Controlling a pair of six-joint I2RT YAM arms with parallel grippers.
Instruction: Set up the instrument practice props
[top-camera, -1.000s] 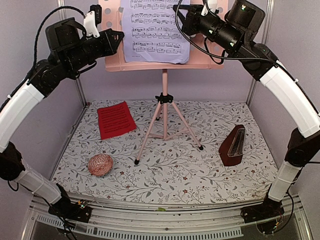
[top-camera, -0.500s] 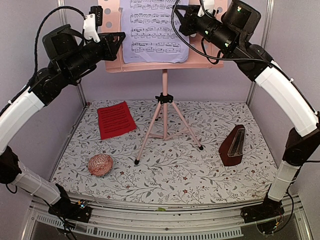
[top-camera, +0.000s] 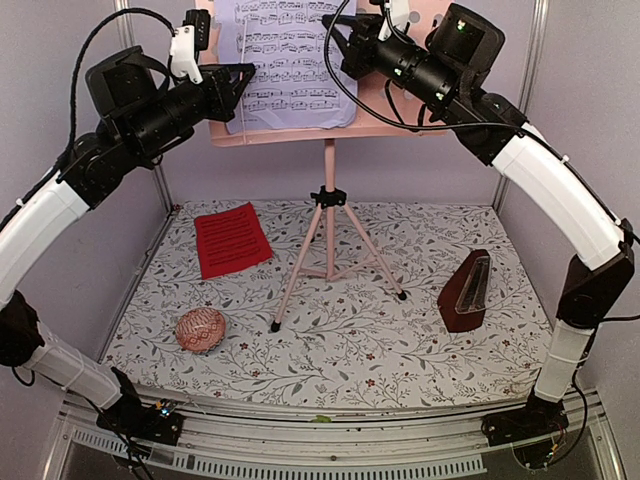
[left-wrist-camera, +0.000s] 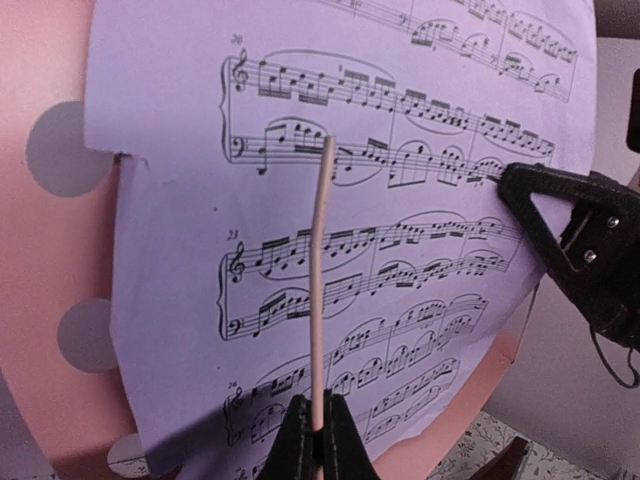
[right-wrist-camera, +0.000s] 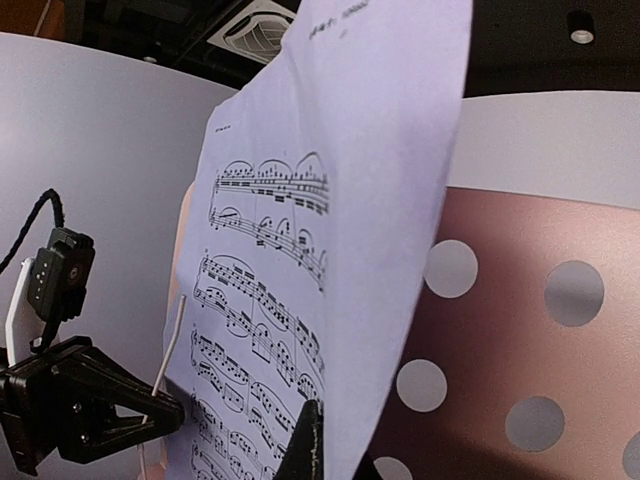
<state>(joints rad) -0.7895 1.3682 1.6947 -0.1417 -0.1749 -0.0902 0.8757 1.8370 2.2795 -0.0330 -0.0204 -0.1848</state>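
The pink tripod music stand (top-camera: 329, 215) stands mid-table, its perforated desk (top-camera: 400, 118) up at the back. A lavender sheet-music page (top-camera: 290, 70) lies against the desk. My right gripper (top-camera: 335, 35) is shut on the page's right edge (right-wrist-camera: 380, 150), with the fingertips low in the right wrist view (right-wrist-camera: 310, 440). My left gripper (top-camera: 243, 78) is shut on a thin pink rod (left-wrist-camera: 320, 280) that stands upright in front of the page (left-wrist-camera: 180, 250). The red page (top-camera: 231, 239) lies flat at the left. At the right stands the dark red-brown metronome (top-camera: 467, 292).
A pink ridged ball (top-camera: 201, 329) rests near the front left of the floral mat (top-camera: 340, 360). Purple walls close in the back and both sides. The stand's three legs spread across the mat's middle.
My right gripper has carried the lavender page leftward across the desk. The page's left part now lies behind the rod held by my left gripper, which barely moved.
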